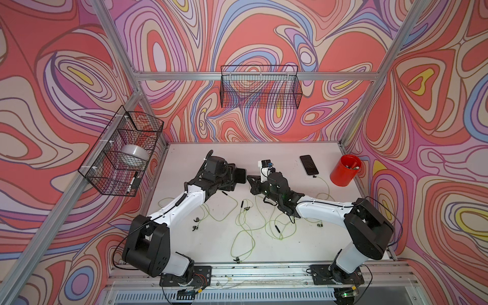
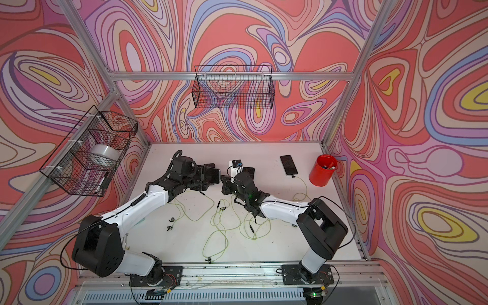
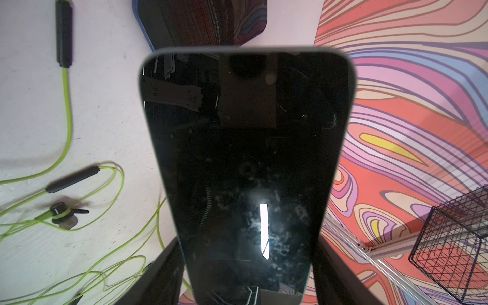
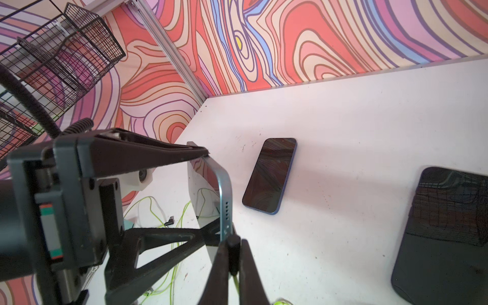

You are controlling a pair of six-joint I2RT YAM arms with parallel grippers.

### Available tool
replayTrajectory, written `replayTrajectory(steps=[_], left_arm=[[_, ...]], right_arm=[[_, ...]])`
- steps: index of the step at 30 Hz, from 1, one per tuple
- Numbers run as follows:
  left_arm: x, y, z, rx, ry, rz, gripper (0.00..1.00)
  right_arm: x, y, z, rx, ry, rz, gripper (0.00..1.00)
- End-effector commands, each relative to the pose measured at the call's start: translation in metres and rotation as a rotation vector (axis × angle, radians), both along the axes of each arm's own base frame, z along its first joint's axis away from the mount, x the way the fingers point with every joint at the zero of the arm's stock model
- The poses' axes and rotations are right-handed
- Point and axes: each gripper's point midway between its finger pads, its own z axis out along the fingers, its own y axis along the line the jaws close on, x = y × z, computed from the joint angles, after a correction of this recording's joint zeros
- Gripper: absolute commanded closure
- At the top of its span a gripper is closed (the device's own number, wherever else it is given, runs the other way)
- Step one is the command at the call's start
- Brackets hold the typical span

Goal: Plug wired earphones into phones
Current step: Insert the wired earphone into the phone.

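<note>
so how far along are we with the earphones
One looks done: the far phone by the red cup has a green cable at its end. In hand: the left gripper holds a second phone while the right gripper pinches a plug at its port edge. Left: two phones lying flat, no cable seen.

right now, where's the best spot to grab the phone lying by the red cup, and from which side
Take the phone across its two long edges, about mid-length, coming straight down. It lies flat, screen up, so only the thin sides offer a hold. An earphone plug sits in its near short end, so probably keep clear of that end.
</note>
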Motion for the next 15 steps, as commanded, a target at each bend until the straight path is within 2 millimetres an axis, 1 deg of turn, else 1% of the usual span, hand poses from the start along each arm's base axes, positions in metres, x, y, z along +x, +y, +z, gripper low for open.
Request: replayTrajectory(steps=[1,5,7,8,10,11,12,15], left_arm=[[-0.011,-0.036,0.038,-0.12,-0.068,-0.131,1.0],[-0.013,-0.036,0.033,-0.102,-0.058,-0.144,1.0],[-0.011,-0.031,0.029,-0.057,-0.06,-0.141,1.0],[-0.01,-0.025,0.026,-0.009,-0.055,-0.135,1.0],[-0.004,-0.013,0.02,0.091,-0.053,-0.14,1.0],[-0.004,-0.006,0.014,0.151,-0.03,-0.15,1.0],[0.0,-0.001,0.01,0.199,-0.02,-0.157,1.0],[0.011,0.007,-0.001,0.322,-0.004,-0.195,1.0]], right_arm=[[-0.005,0.013,-0.013,-0.04,0.023,0.062,1.0],[-0.005,0.013,-0.012,-0.061,0.029,0.066,1.0],[-0.005,0.011,-0.011,-0.083,0.042,0.067,1.0],[-0.005,0.01,-0.012,-0.106,0.054,0.068,0.98],[-0.006,0.004,-0.015,-0.146,0.08,0.068,0.84],[-0.007,0.0,-0.016,-0.161,0.1,0.068,0.72],[-0.008,-0.007,-0.017,-0.174,0.119,0.064,0.65],[-0.013,-0.03,-0.019,-0.213,0.154,0.043,0.46]])
